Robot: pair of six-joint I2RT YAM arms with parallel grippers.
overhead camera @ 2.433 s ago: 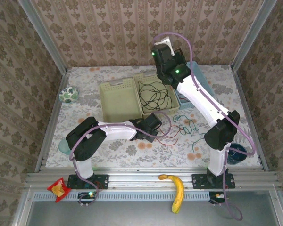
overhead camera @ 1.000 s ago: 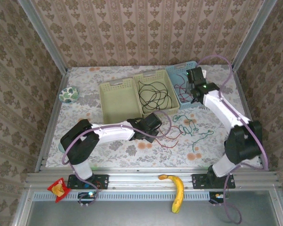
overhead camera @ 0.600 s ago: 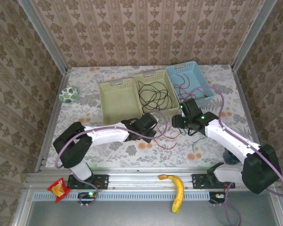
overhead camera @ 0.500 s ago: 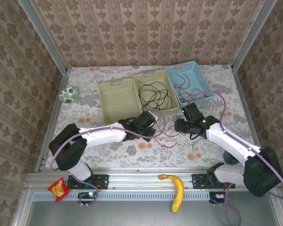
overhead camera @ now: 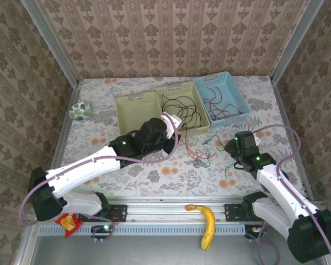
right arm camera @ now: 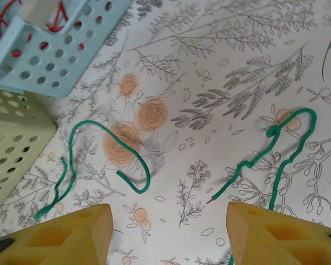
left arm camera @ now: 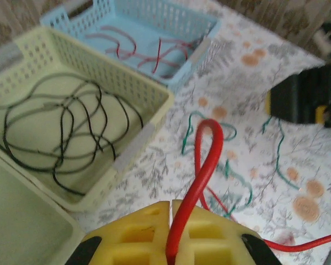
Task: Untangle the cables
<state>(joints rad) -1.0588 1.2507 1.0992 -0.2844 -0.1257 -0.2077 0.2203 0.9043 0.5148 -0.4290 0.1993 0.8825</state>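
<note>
**Desk:** What has changed in the last second or so?

**Photographer:** Both arms. The right hand [right arm camera: 168, 221] has left the blue basket [overhead camera: 212, 75], where it hung a second ago. It has dropped to a little above the surface [overhead camera: 262, 105] on the basket's near side. Red strands [overhead camera: 220, 102] lie inside the basket.

**Desk:** Is it carrying anything?

**Photographer:** Nothing. Its fingers stand roughly half apart, with the green cable [right arm camera: 70, 157] lying loose on the surface just beyond them.

**Desk:** And the left?

**Photographer:** The left hand [left arm camera: 170, 232], low on the surface moments ago, has lifted and reached toward the cream basket [left arm camera: 149, 130] just left of the blue one. It is pinched tight on the red cable [left arm camera: 207, 160]. That cable arches up from the fingers and trails down toward the green one, on the blue basket's near side.

**Desk:** So where does the job stand?

**Photographer:** The black cable [left arm camera: 71, 127] sits alone in the cream basket. By my reading, the lift is drawing red clear of green, and the right hand is placed to take green next. Whether the two are fully apart, I cannot tell.
</note>
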